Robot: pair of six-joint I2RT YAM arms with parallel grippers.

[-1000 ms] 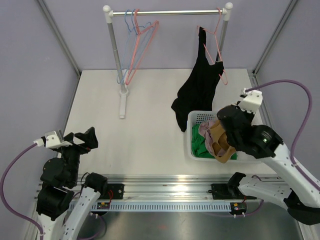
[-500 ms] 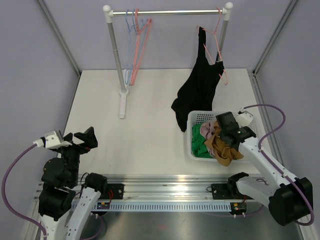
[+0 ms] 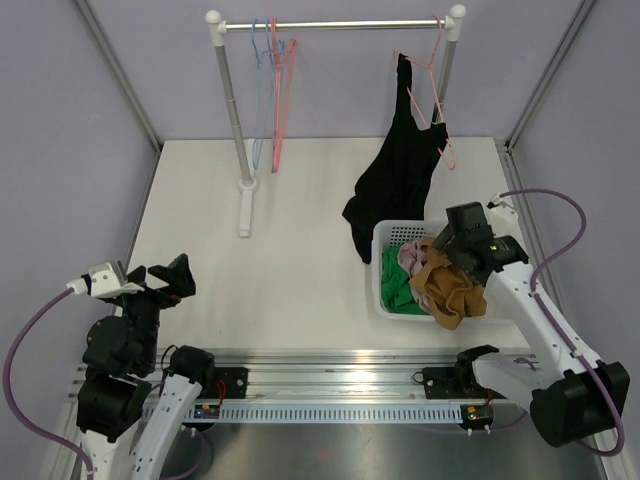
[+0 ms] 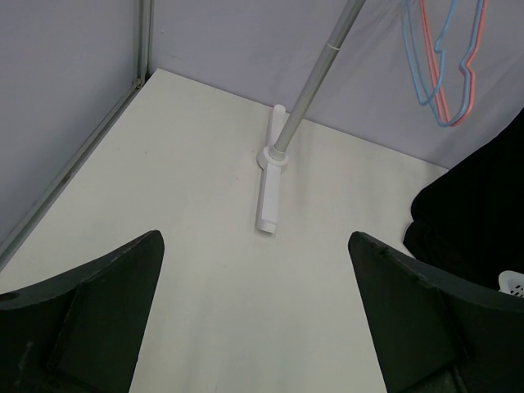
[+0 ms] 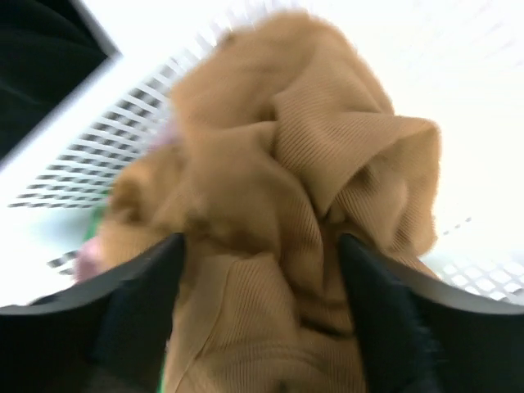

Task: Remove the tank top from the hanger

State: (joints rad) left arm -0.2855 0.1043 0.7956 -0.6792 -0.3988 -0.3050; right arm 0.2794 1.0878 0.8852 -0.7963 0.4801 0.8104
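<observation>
The right gripper hangs over the white basket with its two fingers well apart. A brown garment bulges up between them. The wrist view is blurred, so whether the cloth touches the pads cannot be told, but it looks loose, not pinched. Around it in the basket lie a green garment and a pale pink one.

The left gripper is at its widest and has nothing in it. It is held raised at the near left of the table, well apart from everything.

The black tank top is not yet off. It hangs from the pink hanger at the right end of the rail. Its lower part drapes down to the table just beside the basket's far left corner. The hanger sits tilted, and the top seems to hang mostly from one strap near the hanger's upper left.

The tank top looks light, limp and stretchy. Pulling the body would likely swing the hanger instead of freeing the cloth. A better hold is probably the strap, close to where it crosses the wire, to lift it over the hanger's end. The thin wire could snag the strap or slip off the rail.
</observation>
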